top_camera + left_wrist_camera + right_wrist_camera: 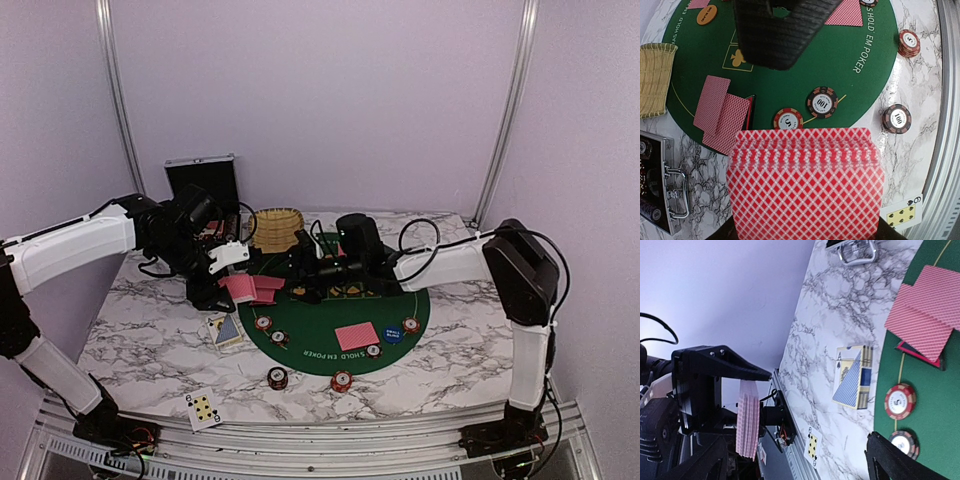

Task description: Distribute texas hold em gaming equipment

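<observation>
My left claw clamps the light, slippery red-backed deck by its long edges above the bench beside the green mat; my open right claw should pinch one card's free edge.

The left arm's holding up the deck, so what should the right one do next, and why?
Probably move the right tool onto the top card of the deck and close: its jaws stand open and empty nearby, while the left tool holds the deck out.
</observation>
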Available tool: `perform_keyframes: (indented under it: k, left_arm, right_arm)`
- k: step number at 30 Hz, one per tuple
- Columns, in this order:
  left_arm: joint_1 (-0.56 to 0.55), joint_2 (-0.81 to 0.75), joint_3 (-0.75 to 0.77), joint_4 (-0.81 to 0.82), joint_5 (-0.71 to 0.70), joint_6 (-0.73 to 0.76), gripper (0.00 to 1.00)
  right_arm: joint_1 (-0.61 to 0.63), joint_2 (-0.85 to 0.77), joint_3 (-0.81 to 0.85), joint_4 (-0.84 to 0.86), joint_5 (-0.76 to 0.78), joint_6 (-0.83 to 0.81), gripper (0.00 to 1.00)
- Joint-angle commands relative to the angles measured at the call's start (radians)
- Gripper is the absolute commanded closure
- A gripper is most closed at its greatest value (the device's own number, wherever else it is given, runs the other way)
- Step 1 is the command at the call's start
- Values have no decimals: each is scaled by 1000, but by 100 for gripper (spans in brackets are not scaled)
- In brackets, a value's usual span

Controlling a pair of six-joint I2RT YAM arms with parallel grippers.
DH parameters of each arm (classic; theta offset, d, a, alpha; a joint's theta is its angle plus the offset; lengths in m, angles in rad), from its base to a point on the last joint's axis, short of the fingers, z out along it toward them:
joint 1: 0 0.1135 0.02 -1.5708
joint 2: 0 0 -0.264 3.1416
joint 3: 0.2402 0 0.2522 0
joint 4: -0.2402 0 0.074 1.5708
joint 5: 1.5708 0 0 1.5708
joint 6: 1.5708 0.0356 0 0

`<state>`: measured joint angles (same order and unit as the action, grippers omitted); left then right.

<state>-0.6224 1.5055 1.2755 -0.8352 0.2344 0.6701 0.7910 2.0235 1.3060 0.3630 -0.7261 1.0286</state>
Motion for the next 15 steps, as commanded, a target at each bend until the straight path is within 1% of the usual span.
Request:
perform_keyframes:
  k: [1,8,15]
  left_arm:
    - [-11,10,27,-4,-6,13,91]
    - [-17,18,32,-4,-10,15,91]
    - [-19,22,40,-4,-3,15,91]
  right_arm:
    - [25,-13,6,129,-51,73,6]
    - [48,43,33,180,-82,116,7]
    - [70,96,84,177,-100,130,11]
